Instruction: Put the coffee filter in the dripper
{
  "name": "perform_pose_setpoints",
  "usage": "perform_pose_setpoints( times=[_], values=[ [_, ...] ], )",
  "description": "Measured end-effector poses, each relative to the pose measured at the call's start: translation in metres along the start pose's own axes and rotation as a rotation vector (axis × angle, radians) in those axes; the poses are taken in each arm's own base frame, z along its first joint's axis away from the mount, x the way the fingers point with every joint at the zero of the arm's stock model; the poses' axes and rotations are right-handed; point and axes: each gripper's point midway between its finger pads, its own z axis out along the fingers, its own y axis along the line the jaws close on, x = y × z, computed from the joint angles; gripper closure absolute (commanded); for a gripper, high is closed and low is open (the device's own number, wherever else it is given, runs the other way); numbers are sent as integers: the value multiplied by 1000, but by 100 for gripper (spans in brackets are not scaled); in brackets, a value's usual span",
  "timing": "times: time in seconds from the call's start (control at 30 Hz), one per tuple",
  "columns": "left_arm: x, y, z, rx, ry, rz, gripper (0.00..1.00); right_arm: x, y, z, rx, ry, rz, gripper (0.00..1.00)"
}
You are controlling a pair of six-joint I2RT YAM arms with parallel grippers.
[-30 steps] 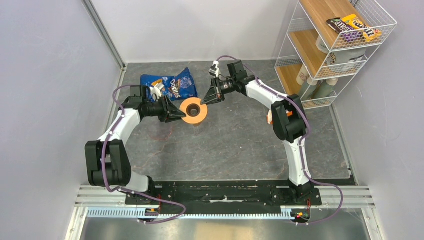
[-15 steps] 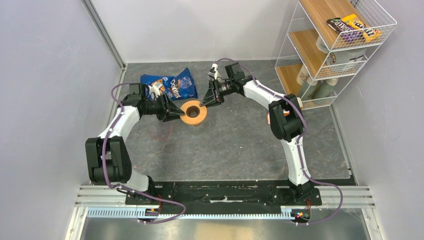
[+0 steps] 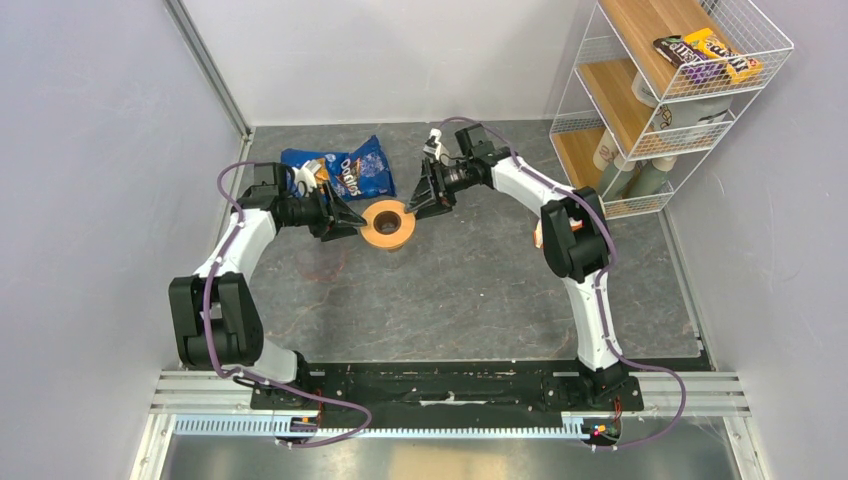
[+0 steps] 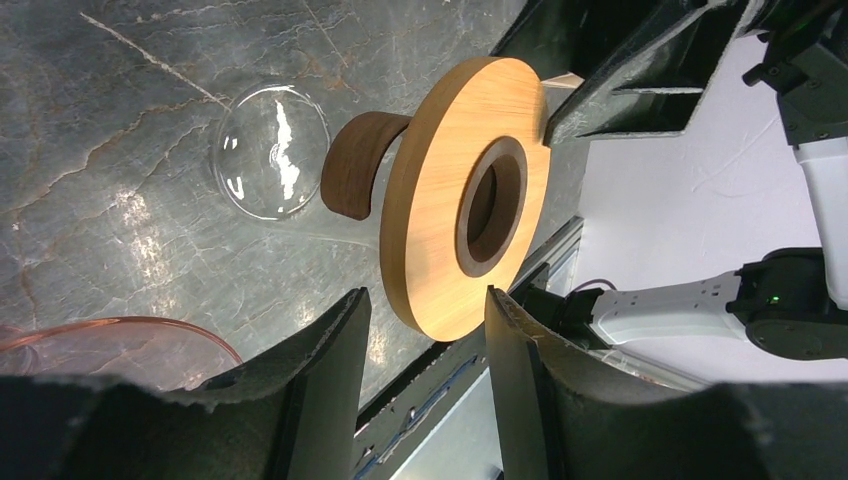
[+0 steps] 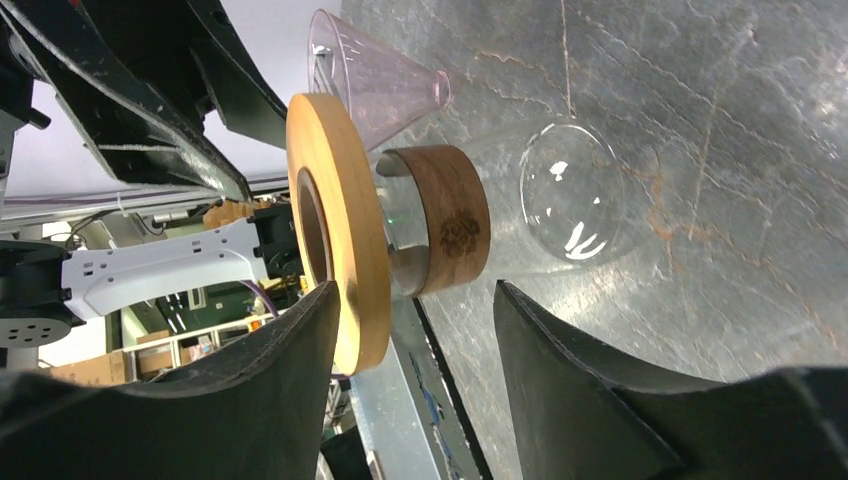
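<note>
**Top external view.** The dripper stands mid-table on the grey table, in front of a blue chip bag. The left gripper sits just beside its left rim and the right gripper just beside its right rim. No coffee filter can be made out here; neither gripper shows white paper.

**Left wrist view.** The left gripper has its fingers spread and holds nothing. The dripper appears beyond the gap, its flat disc facing the camera and its dark centre hollow and bare. It rests on a clear glass vessel. No filter is in view.

**Right wrist view.** The right gripper is likewise spread and empty. The edge of the dripper lies close to one finger; contact cannot be determined. A dark brown collar sits under the disc on the glass vessel. A clear pinkish cone lies behind. The filter is not visible.

**Handling notes (judgement).**
- Thin paper is light, limp and easily creased. Pinch it at the upper edge with light force.
- The dripper appears stiff but perched high on fragile glass. Side pressure may tip it, so steady the rim while seating the filter.
</note>
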Motion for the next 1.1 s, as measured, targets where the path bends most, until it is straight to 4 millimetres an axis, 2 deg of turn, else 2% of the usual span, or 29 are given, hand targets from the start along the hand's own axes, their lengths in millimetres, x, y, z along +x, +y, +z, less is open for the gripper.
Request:
perform_pose_setpoints(
  times=[0.1,0.27,0.37,0.83,1.0,1.1],
  values=[
    [0,0,0,-3,-2,5,46,2,2,-12,17,-4,-4,34],
    [-1,3,0,-17,-9,6,47,9,22,-34,23,-20,-36,36],
    [-2,3,0,-19,-10,6,48,14,31,-38,20,-19,-51,39],
    [-6,2,1,-12,-25,25,52,28,33,-25,27,20,-48,47],
    [-7,4,3,-13,-22,21,53,32,27,-16,40,35,-39,50],
    [-8,5,4,-12,-24,20,58,34,24,-13,45,41,-32,53]
  ],
)
